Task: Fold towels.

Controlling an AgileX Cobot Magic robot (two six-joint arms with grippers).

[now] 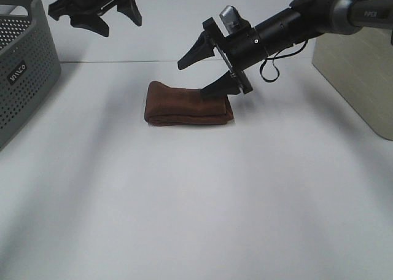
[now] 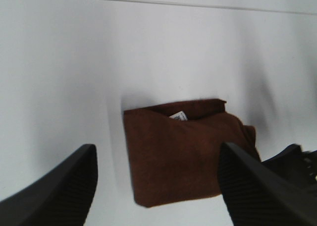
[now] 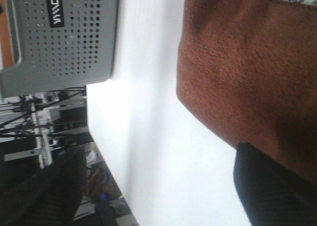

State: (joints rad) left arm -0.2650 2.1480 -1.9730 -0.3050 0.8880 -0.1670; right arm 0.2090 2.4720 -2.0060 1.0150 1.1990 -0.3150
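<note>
The dark reddish-brown towel point(image 1: 187, 105) lies folded into a small thick rectangle in the middle of the white table. Its white tag point(image 2: 178, 116) shows on one edge. My right gripper point(image 1: 195, 78) is open over the towel's right part. Its lower fingertip point(image 1: 207, 94) rests on the cloth and the upper one stands well above it. The right wrist view shows the towel point(image 3: 247, 77) close up beside one finger point(image 3: 272, 186). My left gripper point(image 1: 116, 19) hangs open, high at the back left, holding nothing. From its wrist view the towel point(image 2: 183, 151) lies below it, between the fingers.
A grey perforated basket point(image 1: 24, 71) stands at the table's left edge, also in the right wrist view as the basket point(image 3: 59, 32). A beige box point(image 1: 362, 65) stands at the right. White table point(image 1: 196, 200) stretches in front of the towel.
</note>
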